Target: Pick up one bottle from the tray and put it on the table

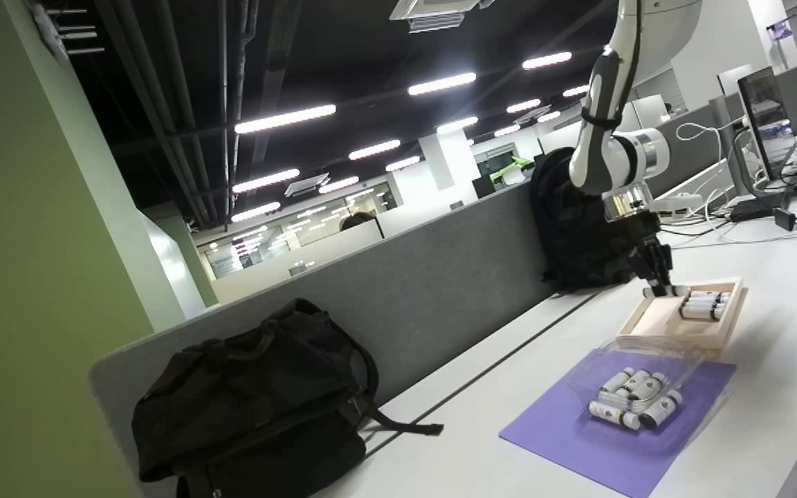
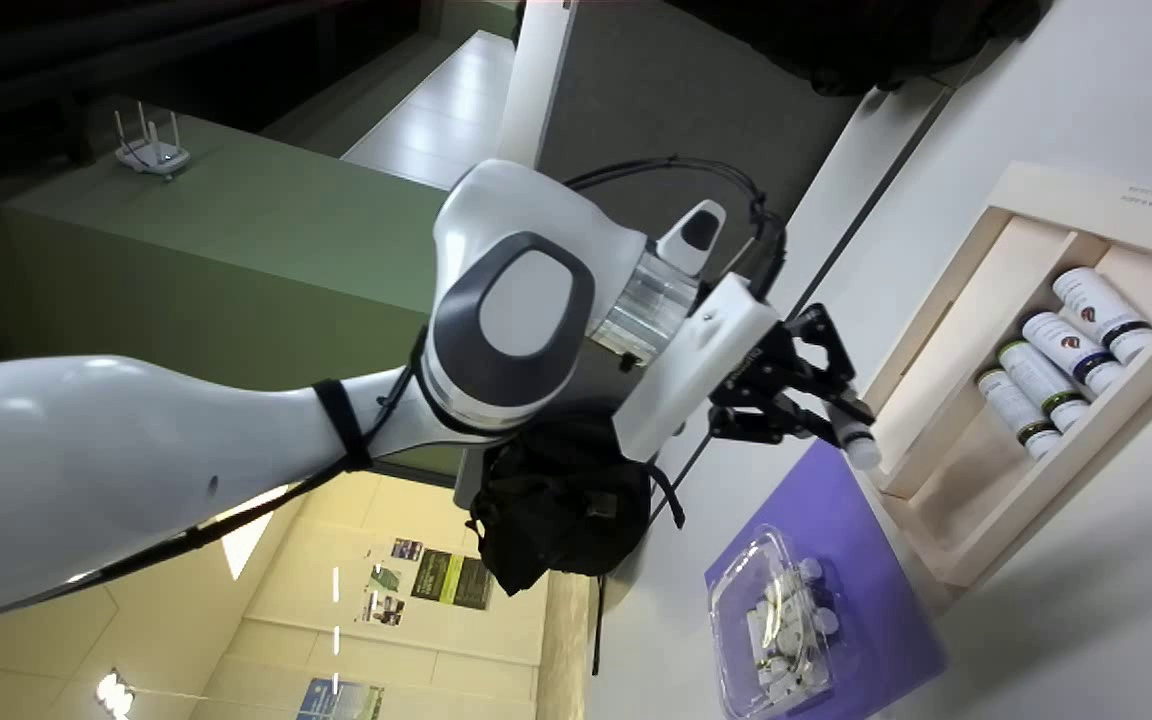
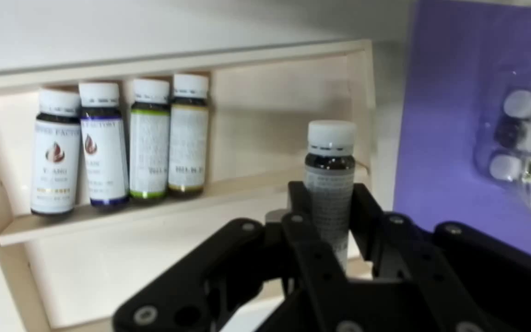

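Observation:
My gripper [image 1: 660, 289] is shut on a small bottle [image 3: 330, 203] with a white cap and a grey-white label. In the wrist view the bottle stands cap-up between the fingers; its lower end is partly hidden. It is held above the wooden tray [image 3: 247, 57], near the tray's mat-side end. In an exterior view the held bottle [image 2: 858, 442] shows its white cap end beside the tray rim [image 2: 1096, 440]. Several similar bottles [image 3: 104, 157] lie side by side in one tray compartment; the bottles [image 1: 703, 304] also show in an exterior view. The table [image 1: 786, 332] is pale grey-white.
A purple mat [image 1: 578, 443] lies close to the tray. A clear plastic box [image 2: 726, 620] with several small bottles stands on it. Black backpacks [image 1: 253, 401] rest by the grey partition [image 1: 454, 277]. A monitor [image 1: 762, 124] and cables are farther along the desk.

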{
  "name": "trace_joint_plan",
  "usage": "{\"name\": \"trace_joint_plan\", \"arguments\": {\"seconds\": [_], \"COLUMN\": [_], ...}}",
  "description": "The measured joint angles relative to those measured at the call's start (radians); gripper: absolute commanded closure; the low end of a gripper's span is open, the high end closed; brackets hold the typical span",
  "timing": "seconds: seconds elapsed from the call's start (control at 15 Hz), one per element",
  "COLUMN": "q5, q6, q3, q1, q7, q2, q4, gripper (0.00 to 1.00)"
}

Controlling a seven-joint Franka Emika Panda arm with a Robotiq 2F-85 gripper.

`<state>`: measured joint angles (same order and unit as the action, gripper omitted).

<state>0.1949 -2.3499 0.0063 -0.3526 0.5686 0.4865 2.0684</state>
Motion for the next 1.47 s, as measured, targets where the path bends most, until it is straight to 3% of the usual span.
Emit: {"name": "trace_joint_plan", "arguments": {"seconds": [0.27,0.73,1.2,1.27,1.47], "q5": [0.057,0.058,0.039,0.038,0.037], "q6": [0.0,-0.069,-0.205,-0.221,-0.255], "q3": [0.027,0.055,0.056,0.058,0.07], "q1": [0.049,0.16,0.165,0.164,0.158], "q7": [-0.022,-0.087,-0.089,-0.088,-0.088], "q2": [-0.033,0.058,0.148,0.158,0.172], "q4": [-0.018,-0.018,-0.018,-0.018,-0.018], "gripper": [0.89,0.89,0.89,0.39,0.27]}}
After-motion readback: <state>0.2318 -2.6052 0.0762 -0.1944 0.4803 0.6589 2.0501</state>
